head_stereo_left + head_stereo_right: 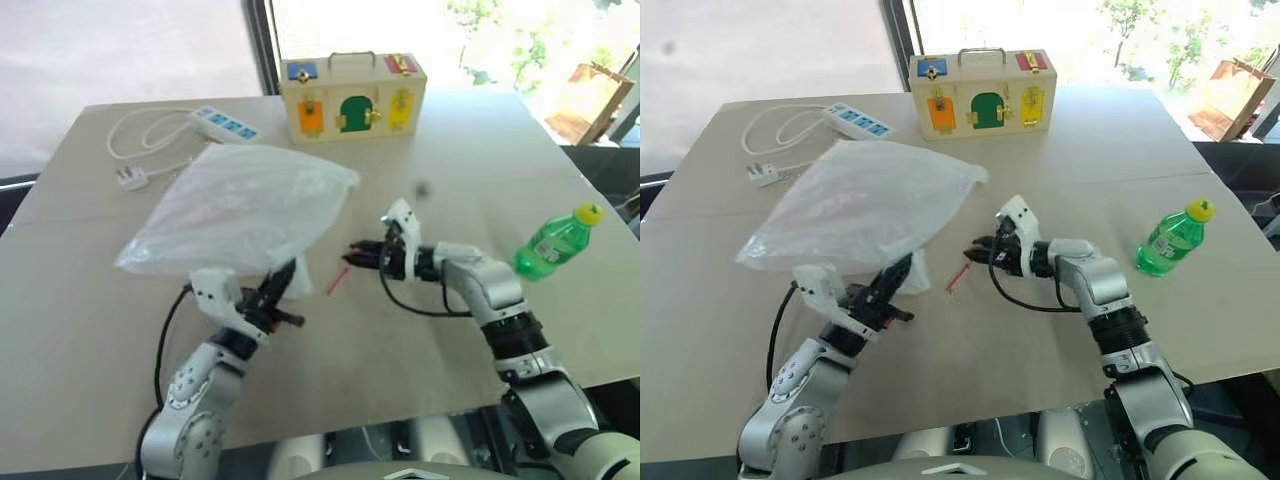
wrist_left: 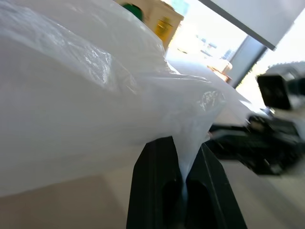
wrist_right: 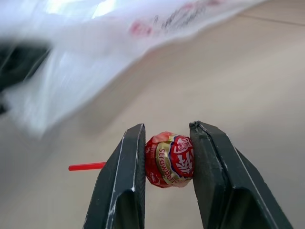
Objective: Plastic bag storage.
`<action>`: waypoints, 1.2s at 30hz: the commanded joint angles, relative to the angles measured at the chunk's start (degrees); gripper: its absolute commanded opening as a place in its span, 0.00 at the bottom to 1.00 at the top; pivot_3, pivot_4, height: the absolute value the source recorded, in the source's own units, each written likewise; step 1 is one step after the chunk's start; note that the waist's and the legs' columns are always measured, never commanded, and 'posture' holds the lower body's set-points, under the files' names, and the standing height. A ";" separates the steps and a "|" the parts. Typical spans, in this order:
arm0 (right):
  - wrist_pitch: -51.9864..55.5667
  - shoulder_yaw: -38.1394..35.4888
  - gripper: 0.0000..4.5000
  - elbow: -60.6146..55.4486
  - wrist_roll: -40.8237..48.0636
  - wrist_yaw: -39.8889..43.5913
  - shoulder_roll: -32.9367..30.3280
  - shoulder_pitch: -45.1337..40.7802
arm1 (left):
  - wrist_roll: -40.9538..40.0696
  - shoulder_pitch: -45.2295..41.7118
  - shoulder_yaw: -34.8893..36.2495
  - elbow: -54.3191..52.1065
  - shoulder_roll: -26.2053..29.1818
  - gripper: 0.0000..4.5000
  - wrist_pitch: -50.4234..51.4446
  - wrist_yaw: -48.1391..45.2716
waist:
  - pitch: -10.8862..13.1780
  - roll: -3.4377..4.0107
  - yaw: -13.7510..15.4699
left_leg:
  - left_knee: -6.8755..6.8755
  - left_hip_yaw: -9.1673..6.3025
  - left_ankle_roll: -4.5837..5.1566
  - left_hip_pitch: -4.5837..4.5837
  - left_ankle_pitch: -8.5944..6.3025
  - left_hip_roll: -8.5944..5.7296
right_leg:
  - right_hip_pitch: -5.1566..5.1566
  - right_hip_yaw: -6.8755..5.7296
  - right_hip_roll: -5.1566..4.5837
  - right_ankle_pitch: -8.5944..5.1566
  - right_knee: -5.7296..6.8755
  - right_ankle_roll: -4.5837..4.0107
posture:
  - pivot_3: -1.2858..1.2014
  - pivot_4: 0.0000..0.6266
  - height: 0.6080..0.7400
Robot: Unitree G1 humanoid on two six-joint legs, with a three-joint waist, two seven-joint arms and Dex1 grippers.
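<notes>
The plastic bag (image 1: pixel 245 205), translucent white and crinkly with red print, billows above the table's left middle. My left gripper (image 1: pixel 275 290) is shut on its lower corner; in the left wrist view the film (image 2: pixel 188 157) is pinched between the two black fingers. My right gripper (image 1: pixel 352 254) points left toward the bag, just right of it. It is shut on a red-wrapped lollipop (image 3: pixel 169 160), whose red stick (image 1: pixel 338 281) slants down toward the table.
A wooden box (image 1: pixel 352 95) with coloured doors and latches stands at the table's far edge. A white power strip (image 1: pixel 224 124) with its cable lies at the far left. A green bottle (image 1: pixel 556 242) lies at the right.
</notes>
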 commanded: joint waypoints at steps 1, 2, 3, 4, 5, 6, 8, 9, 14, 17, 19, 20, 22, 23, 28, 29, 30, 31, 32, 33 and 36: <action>3.93 -4.11 0.19 -2.54 4.92 -1.96 1.70 -3.51 | -2.67 1.05 -0.76 -2.55 3.35 0.00 1.60 -4.78 | 0.04 0.04 0.03 | 0.00 0.00 0.00 0.00 0.00 0.01 | -0.01 0.00 0.00 0.00 0.02 0.00 | 0.52 0.24 1.00; 4.66 -4.87 0.19 -2.26 5.55 -2.49 2.01 -4.05 | -3.17 1.19 -0.82 -2.44 4.36 0.00 1.84 -6.08 | 0.05 0.07 0.07 | 0.00 -0.01 0.00 0.00 0.00 0.02 | -0.01 0.00 0.02 0.00 0.02 0.00 | 0.52 0.24 1.00; 5.23 -5.41 0.19 -1.86 6.03 -3.08 2.30 -4.52 | -4.02 1.28 -0.81 -2.33 5.06 0.00 2.23 -7.12 | 0.06 0.08 0.17 | 0.00 -0.01 0.00 0.00 0.00 0.01 | -0.01 0.00 0.01 0.00 0.02 0.00 | 0.52 0.24 1.00; 5.49 -6.04 0.19 -1.29 6.56 -3.70 2.75 -5.08 | -4.77 1.38 -0.98 -2.26 6.05 0.00 2.82 -8.42 | 0.07 0.09 0.26 | 0.00 -0.02 0.00 -0.02 0.00 0.00 | -0.01 -0.01 0.00 -0.01 0.01 0.00 | 0.52 0.24 1.00; 5.95 -6.87 0.19 -0.74 7.35 -4.40 3.34 -5.72 | -5.13 1.57 -1.33 -2.19 7.19 0.00 3.36 -9.78 | 0.07 0.09 0.28 | 0.01 -0.02 0.00 -0.03 0.00 -0.01 | -0.01 -0.01 -0.01 -0.01 0.00 0.00 | 0.52 0.24 1.00; 6.61 -8.01 0.19 -0.18 8.43 -5.11 4.09 -6.58 | -5.09 1.77 -1.86 -2.06 8.39 0.00 3.83 -11.11 | 0.08 0.10 0.23 | 0.00 -0.02 0.00 -0.04 0.00 -0.02 | 0.00 -0.01 -0.02 -0.01 -0.01 0.00 | 0.52 0.24 1.00; 7.83 -9.75 0.19 0.53 10.35 -6.24 5.36 -7.94 | -4.92 2.12 -2.60 -1.67 10.14 0.00 4.14 -13.16 | 0.14 0.16 0.17 | 0.00 0.00 0.00 -0.06 0.00 -0.03 | -0.01 0.00 -0.03 0.00 -0.03 0.01 | 0.52 0.24 1.00; 8.48 -10.52 0.19 1.03 11.15 -7.03 6.10 -8.71 | -5.31 2.12 -2.93 -1.50 10.68 0.00 4.29 -14.13 | 0.16 0.19 0.14 | 0.00 0.02 0.00 -0.05 0.00 -0.03 | -0.01 0.01 -0.03 0.00 -0.03 0.01 | 0.52 0.24 1.00; 1.50 -9.33 0.19 5.60 6.27 -15.75 12.04 -10.56 | -6.83 -0.32 -4.09 -1.18 10.43 0.00 4.49 -16.35 | 0.21 0.24 0.05 | -0.01 0.03 -0.01 -0.05 0.01 -0.02 | -0.07 0.02 0.02 0.00 0.01 0.01 | 0.52 0.24 1.00; -2.08 -11.15 0.49 6.78 5.98 -20.45 15.83 -11.16 | -6.96 -1.71 -4.31 -0.22 10.13 0.00 4.08 -17.18 | 0.23 0.26 0.02 | -0.02 0.03 -0.03 -0.06 0.02 -0.04 | -0.09 0.03 0.06 0.02 0.03 0.05 | 0.52 0.24 1.00; -4.49 -9.91 0.69 6.14 4.17 -20.73 15.43 -11.00 | -8.44 -2.34 -3.37 0.12 9.76 0.00 4.02 -17.64 | 0.27 0.29 0.15 | -0.02 0.04 -0.05 -0.08 0.03 -0.04 | -0.09 0.04 0.06 0.09 0.02 0.16 | 0.52 0.24 1.00; -5.55 -8.88 0.81 5.71 3.01 -20.53 14.67 -10.71 | -9.79 -2.75 -2.53 0.08 9.48 0.00 4.27 -17.55 | 0.28 0.30 0.20 | -0.02 0.02 -0.05 -0.09 0.03 -0.04 | -0.09 0.04 0.04 0.09 0.01 0.17 | 0.52 0.24 1.00; -7.88 -7.06 0.99 4.65 1.13 -19.11 12.60 -9.86 | -11.95 -3.71 -1.01 0.22 9.06 0.00 4.70 -17.07 | 0.37 0.28 0.25 | -0.02 0.02 -0.05 -0.10 0.03 -0.06 | -0.08 0.04 0.00 0.07 -0.02 0.15 | 0.52 0.24 1.00; -8.76 -6.61 0.99 4.40 0.74 -18.63 11.97 -9.60 | -12.37 -3.98 -0.65 0.32 9.00 0.00 4.82 -16.93 | 0.41 0.26 0.23 | -0.02 0.02 -0.04 -0.10 0.03 -0.07 | -0.08 0.04 -0.03 0.07 -0.02 0.14 | 0.52 0.24 1.00; -16.31 -12.75 0.99 5.56 1.87 -23.66 12.39 -11.26 | -11.79 -4.96 -0.43 2.09 9.71 0.00 4.75 -18.58 | 0.42 0.28 -0.04 | -0.03 0.06 -0.12 -0.08 0.08 -0.11 | -0.09 0.07 0.09 0.10 0.00 0.21 | 0.52 0.24 1.00; -18.34 -13.81 0.99 5.73 1.92 -24.50 12.63 -11.78 | -11.73 -5.37 -0.58 2.34 9.74 0.00 4.73 -18.95 | 0.44 0.28 -0.04 | -0.05 0.05 -0.30 -0.08 0.18 -0.09 | -0.10 0.06 0.14 0.11 0.00 0.22 | 0.52 0.24 1.00; -19.80 -14.45 0.99 6.01 1.89 -24.97 12.78 -12.15 | -11.69 -5.75 -0.69 2.60 9.71 0.00 4.73 -19.20 | 0.47 0.29 -0.02 | -0.10 0.04 -0.31 -0.08 0.19 -0.08 | -0.12 0.06 0.17 0.11 0.00 0.23 | 0.52 0.24 1.00; -21.04 -15.08 0.99 6.38 1.70 -25.81 12.87 -12.63 | -11.72 -6.28 -0.81 2.84 9.64 0.00 4.83 -19.28 | 0.49 0.29 -0.02 | -0.15 0.03 -0.30 -0.08 0.19 -0.08 | -0.17 0.06 0.18 0.12 0.01 0.23 | 0.52 0.24 1.00; -22.52 -15.66 0.99 6.85 1.41 -26.63 12.92 -13.16 | -11.70 -6.81 -0.99 3.07 9.58 0.00 4.95 -19.40 | 0.50 0.30 -0.01 | -0.17 0.03 -0.30 -0.09 0.19 -0.08 | -0.18 0.08 0.19 0.11 0.03 0.23 | 0.52 0.24 1.00; -23.96 -16.01 0.99 7.46 0.80 -27.54 12.80 -13.66 | -11.60 -7.37 -1.23 3.38 9.55 0.00 5.05 -19.60 | 0.50 0.30 -0.01 | -0.19 0.02 -0.30 -0.08 0.19 -0.08 | -0.19 0.08 0.20 0.11 0.05 0.23 | 0.52 0.24 1.00; -29.43 -16.15 0.99 8.85 -2.25 -30.51 11.91 -14.43 | -11.74 -8.58 -1.52 4.01 9.41 0.00 5.25 -20.05 | 0.50 0.30 -0.04 | -0.18 0.04 -0.31 -0.06 0.19 -0.07 | -0.20 0.14 0.23 0.11 0.09 0.22 | 0.52 0.24 1.00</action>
